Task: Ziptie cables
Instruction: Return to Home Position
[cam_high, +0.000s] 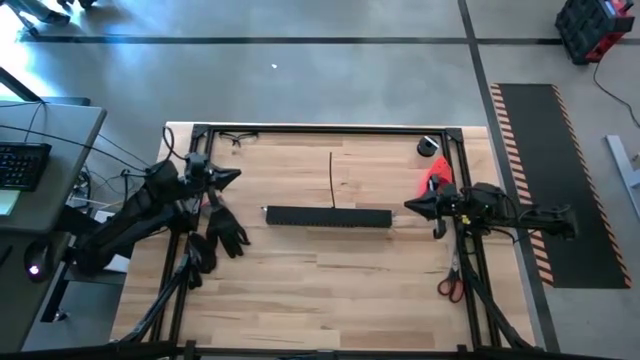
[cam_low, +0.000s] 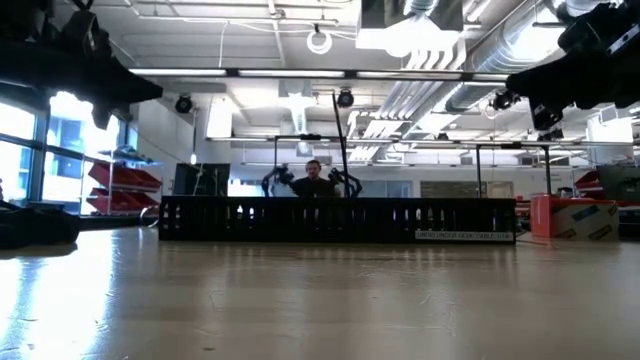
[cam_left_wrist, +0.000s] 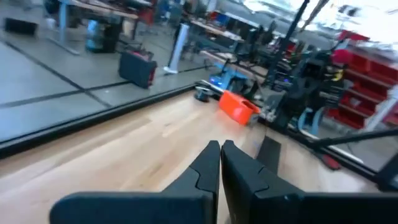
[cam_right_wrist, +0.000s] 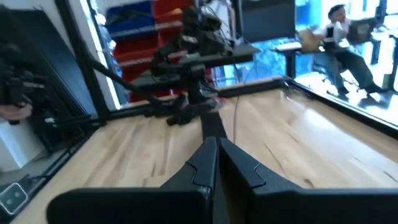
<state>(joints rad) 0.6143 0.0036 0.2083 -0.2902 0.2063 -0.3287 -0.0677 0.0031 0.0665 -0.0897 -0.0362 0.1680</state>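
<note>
A long black slotted channel (cam_high: 328, 217) lies across the middle of the table and fills the low view (cam_low: 335, 220). One thin dark strand (cam_high: 332, 180) runs from it toward the far edge and rises above it in the low view (cam_low: 343, 150). I cannot tell whether this strand is a cable or a strip, and no loose wire bundle shows. My left gripper (cam_high: 237, 177) (cam_left_wrist: 221, 149) hangs shut above the table, left of the channel. My right gripper (cam_high: 408, 206) (cam_right_wrist: 216, 146) hangs shut above the table, off the channel's right end. Both point at the channel.
Black gloves (cam_high: 225, 232) lie near the left arm. A red object (cam_high: 437, 178) and a round black part (cam_high: 429, 146) sit at the far right, and red-handled scissors (cam_high: 450, 285) at the right edge. A black frame (cam_high: 320, 129) rims the table. People sit beyond it (cam_low: 313, 178) (cam_right_wrist: 342, 37).
</note>
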